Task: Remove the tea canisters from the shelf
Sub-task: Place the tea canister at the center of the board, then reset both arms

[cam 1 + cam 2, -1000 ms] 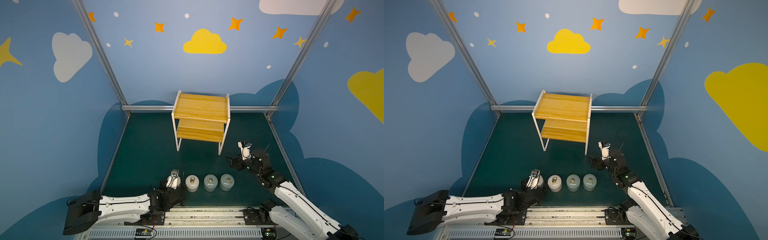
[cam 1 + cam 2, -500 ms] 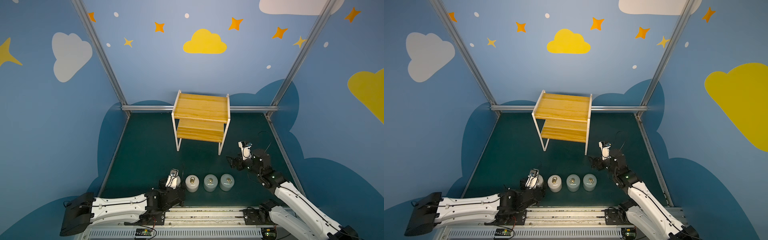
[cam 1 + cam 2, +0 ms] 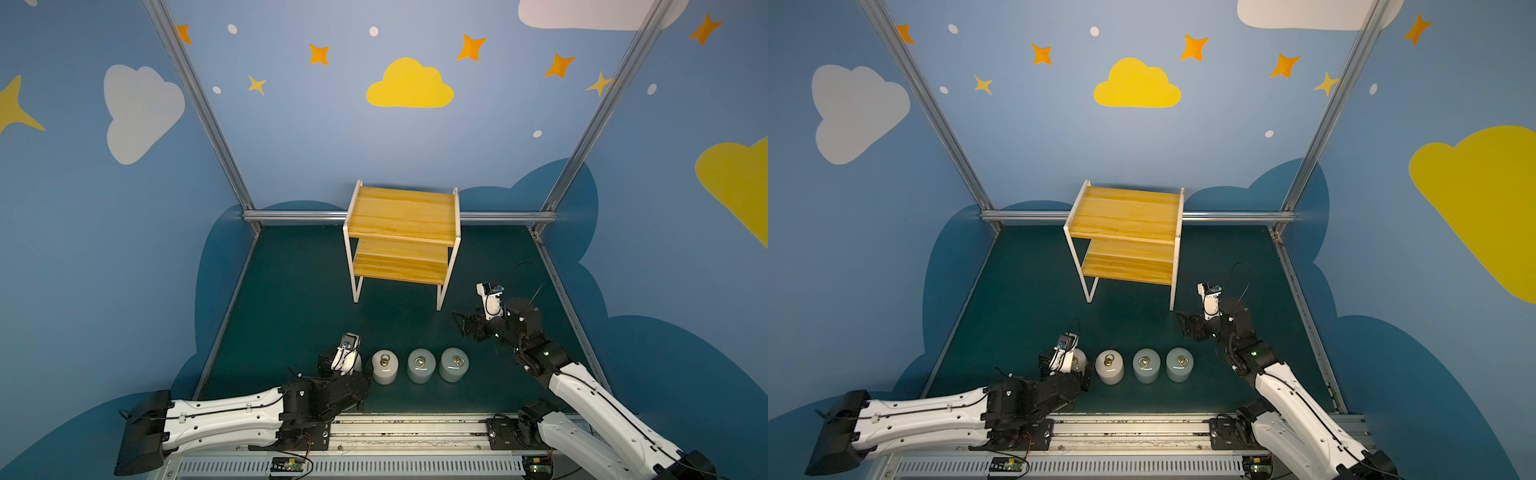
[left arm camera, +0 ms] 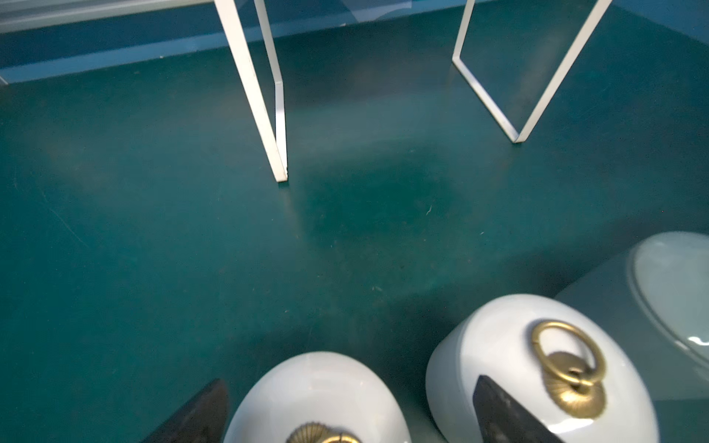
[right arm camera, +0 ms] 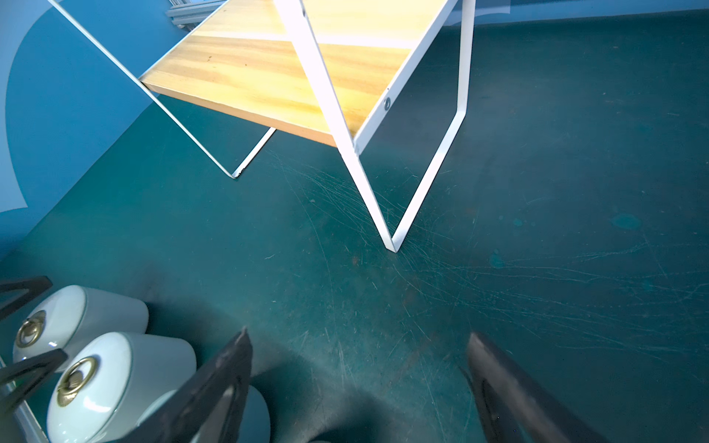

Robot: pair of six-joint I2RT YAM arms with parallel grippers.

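In front of the shelf (image 3: 402,241), in both top views, the tea canisters (image 3: 421,365) stand in a row on the tabletop (image 3: 291,299), open room between row and shelf legs. Left wrist view: left pincer (image 4: 350,379) spread astride the end canister (image 4: 307,399), half hidden from above. Right wrist view: right pincer (image 5: 358,341) spread, empty, near the shelf's leg

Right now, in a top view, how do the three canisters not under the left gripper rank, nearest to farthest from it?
1. off-white canister, beside the left gripper.
2. middle grey-blue canister, third in the row.
3. end grey-blue canister, at the right arm's side.
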